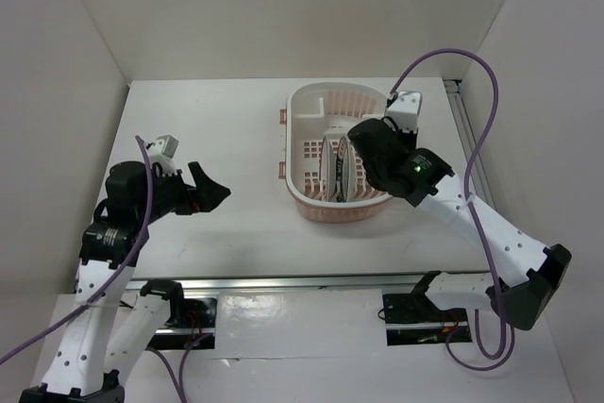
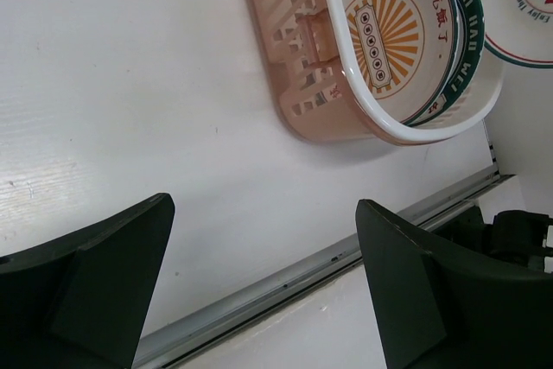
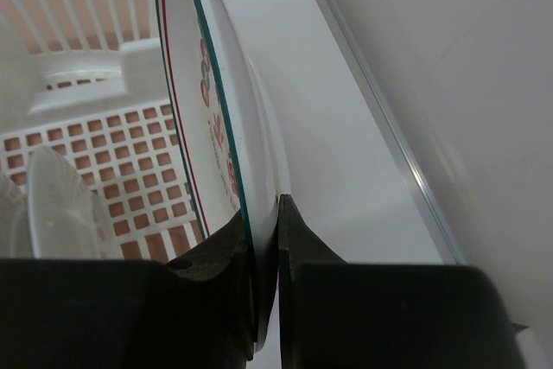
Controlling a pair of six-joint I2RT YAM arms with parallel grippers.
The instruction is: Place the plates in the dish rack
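Observation:
The pink-and-white dish rack (image 1: 311,101) stands at the back right of the table. Two plates stand on edge inside it: the orange sunburst plate (image 2: 384,36) and, behind it, the teal-banded plate (image 2: 458,36). My right gripper (image 3: 263,205) is shut on the rim of the plate with red characters (image 3: 216,101), holding it upright over the rack's grid floor (image 3: 130,162), to the right of the other two. My left gripper (image 2: 263,203) is open and holds nothing, high over the table well left of the rack (image 2: 298,58).
A metal rail (image 1: 311,282) runs along the table's near edge and another (image 1: 464,129) along its right edge. White walls close in the left, back and right. A purple cable (image 1: 486,110) loops above the right arm.

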